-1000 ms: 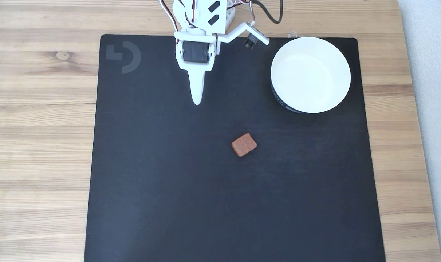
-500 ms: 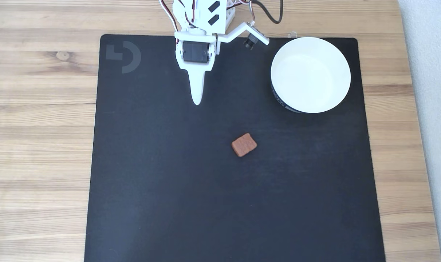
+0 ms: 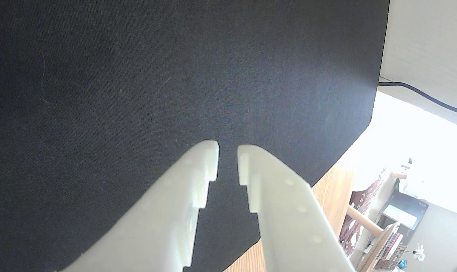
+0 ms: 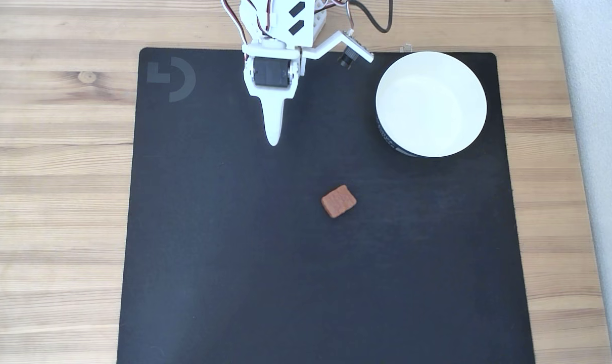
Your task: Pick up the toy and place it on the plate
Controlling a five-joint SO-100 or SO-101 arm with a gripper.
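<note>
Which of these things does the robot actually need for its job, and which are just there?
Needed:
- toy, lying on the mat
- plate, nothing in it
- gripper, nothing between its fingers

Just there:
- black mat
- wooden table
- dark cable

A mat logo, and marks too small to read

A grey logo [image 4: 171, 79] is sitting in the mat's [image 4: 235, 278] far-left corner in the fixed view; pale marks on the plate's [image 4: 431, 103] dark band are staying unreadable.
</note>
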